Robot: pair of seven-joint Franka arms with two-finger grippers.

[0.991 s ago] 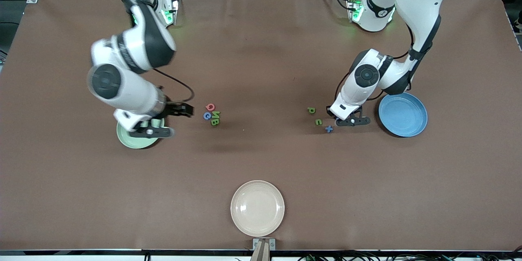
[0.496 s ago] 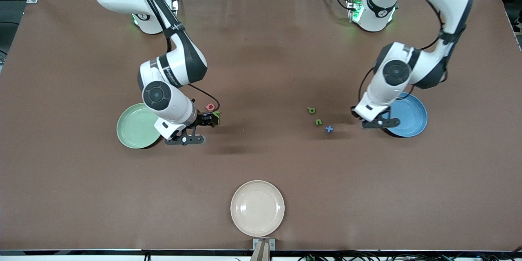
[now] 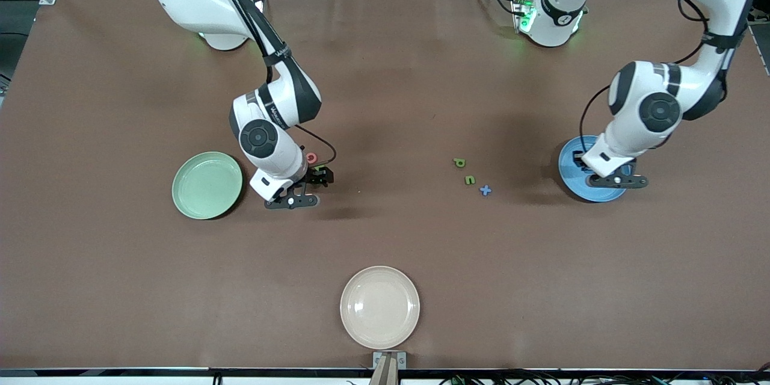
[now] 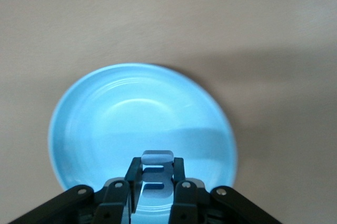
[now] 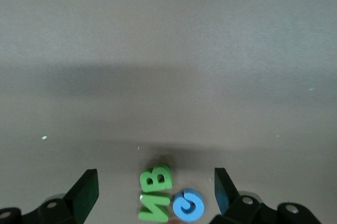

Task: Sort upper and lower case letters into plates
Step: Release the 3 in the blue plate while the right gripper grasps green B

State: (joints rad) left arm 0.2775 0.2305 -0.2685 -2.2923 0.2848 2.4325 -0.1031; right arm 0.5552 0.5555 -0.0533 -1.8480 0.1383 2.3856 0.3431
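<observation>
Left gripper (image 4: 152, 195) clamped on blue letter (image 4: 156, 174) over blue plate (image 3: 571, 183), frame right.
Right gripper (image 5: 155, 195) spread apart above green, blue letters (image 5: 168, 198), centre-left.

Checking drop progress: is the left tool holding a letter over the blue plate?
Yes, the left wrist view shows the left tool clamped on a blue letter above the blue plate.

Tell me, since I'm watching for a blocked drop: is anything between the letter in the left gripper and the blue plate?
Nothing visible. The left gripper holds a blue letter directly over the blue plate, whose bowl shows bare.
</observation>
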